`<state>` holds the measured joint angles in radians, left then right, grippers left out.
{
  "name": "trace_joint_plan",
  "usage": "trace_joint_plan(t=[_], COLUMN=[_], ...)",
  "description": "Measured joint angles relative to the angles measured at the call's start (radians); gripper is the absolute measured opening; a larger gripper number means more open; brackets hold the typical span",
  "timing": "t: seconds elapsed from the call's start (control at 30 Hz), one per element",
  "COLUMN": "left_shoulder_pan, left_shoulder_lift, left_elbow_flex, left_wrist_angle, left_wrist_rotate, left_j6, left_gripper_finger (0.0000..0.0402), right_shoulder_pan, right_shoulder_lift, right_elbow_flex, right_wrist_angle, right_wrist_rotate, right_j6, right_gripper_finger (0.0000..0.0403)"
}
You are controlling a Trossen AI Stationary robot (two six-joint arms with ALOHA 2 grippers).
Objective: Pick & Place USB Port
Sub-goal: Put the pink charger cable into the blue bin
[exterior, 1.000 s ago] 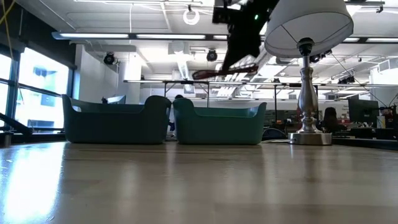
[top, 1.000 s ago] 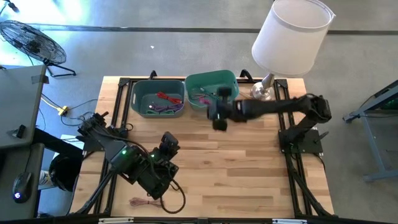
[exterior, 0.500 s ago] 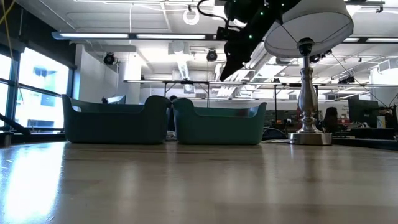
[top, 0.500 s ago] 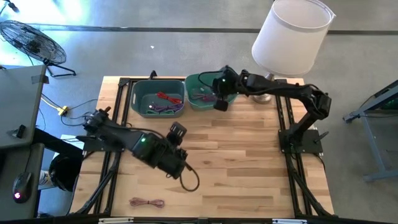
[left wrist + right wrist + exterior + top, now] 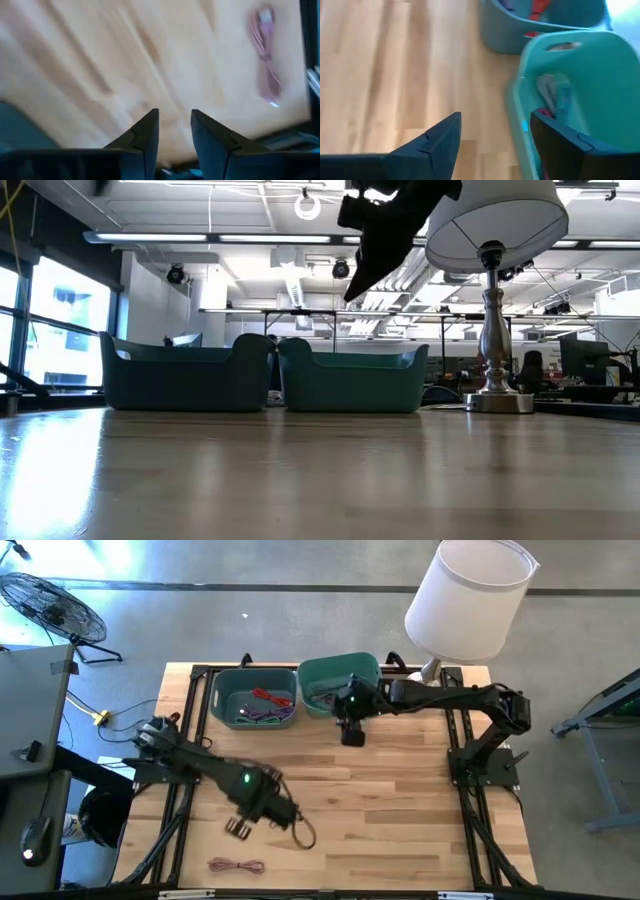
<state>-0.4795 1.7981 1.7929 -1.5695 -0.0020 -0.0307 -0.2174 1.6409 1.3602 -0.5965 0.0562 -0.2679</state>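
My right hand point(image 5: 352, 733) has drawn back from over the green bin point(image 5: 372, 668) and now hangs above the table point(image 5: 400, 810) just in front of that bin's near wall. A second ago it carried a reddish cable; now it is released, fingers spread wide with nothing between them, as my right wrist view shows point(image 5: 495, 120). My left hand point(image 5: 238, 829) has swung round as well, away from the middle of the table and towards its front edge.

The left hand's fingers point(image 5: 147, 131) stand a little apart with only bare wood showing in the gap, so it grips nothing. The pink USB cable point(image 5: 237, 865) lies coiled long and flat on the table near the front edge, close to my left hand but apart from it. In my left wrist view it shows point(image 5: 265, 55) as a blurred pink strand with a pale plug at one end.

The blue-grey bin point(image 5: 216, 695) stands just beside the green one at the far side of the table. It holds a red cable point(image 5: 266, 695) and a purple cable point(image 5: 266, 716). The green bin holds a tangle of cables point(image 5: 325, 695) that I cannot tell apart. A lamp point(image 5: 468, 598) with a white shade stands at the far right corner.
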Motion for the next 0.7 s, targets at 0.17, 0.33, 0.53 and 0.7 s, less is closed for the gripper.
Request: trace_joint_plan(t=[0.17,0.33,0.53,0.7], left_shoulder_pan=[-0.082,-0.155,-0.228,-0.294], left_shoulder_lift=[0.000,0.000,0.001,0.001], left_elbow_flex=[-0.166,-0.303,-0.397,-0.437], left_wrist_angle=[0.060,0.274,0.546,0.672], left_wrist_rotate=[0.104,0.128,0.132,0.130], left_j6=[-0.181,-0.335,-0.539,-0.740], left_gripper_finger=[0.0128,0.0170,0.0220,0.0234], right_shoulder_pan=[0.080,0.160,0.249,0.319], right_shoulder_lift=[0.000,0.000,0.000,0.000], right_elbow_flex=[0.000,0.000,0.000,0.000], right_wrist_angle=[-0.014,-0.013,-0.013,-0.013], right_wrist_rotate=[-0.001,0.001,0.004,0.052], right_j6=[0.033,0.052,0.088,0.089], right_gripper_finger=[0.0232,0.0232,0.0232,0.0232])
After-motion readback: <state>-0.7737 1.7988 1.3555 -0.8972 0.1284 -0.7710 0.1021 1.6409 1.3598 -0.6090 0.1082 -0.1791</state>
